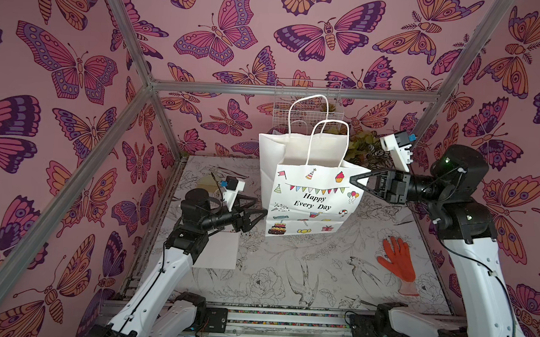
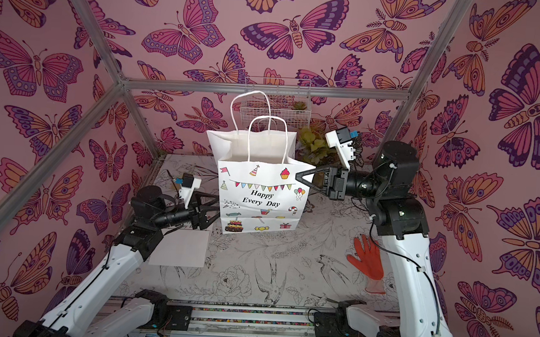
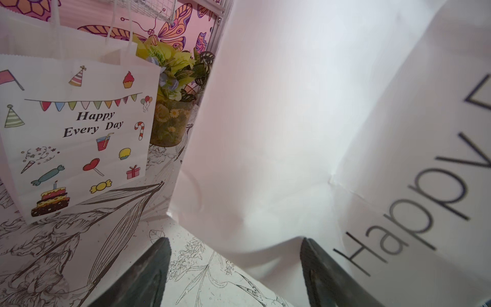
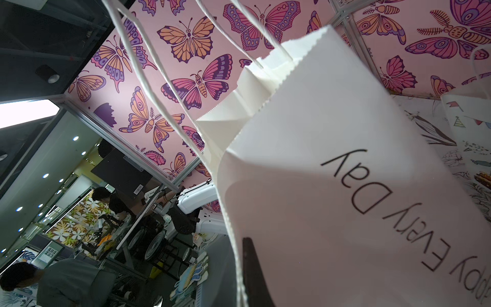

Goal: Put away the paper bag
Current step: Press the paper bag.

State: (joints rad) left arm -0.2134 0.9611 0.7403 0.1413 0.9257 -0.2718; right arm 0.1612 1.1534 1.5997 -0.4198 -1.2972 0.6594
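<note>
My right claw [image 1: 352, 180] pinches the paper bag [image 1: 311, 204] by its upper edge. My left claw [image 1: 260, 207] gapes wide at its lower side. Upright toward the bench's [image 1: 288, 266] far edge, it looks not yet stowed.

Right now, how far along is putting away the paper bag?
Done: the right claw is shut on the upper side edge of the paper bag. In hand: the left claw stands open by its lower side. Left: the bag is upright, unfolded, over the table, not stowed.
</note>
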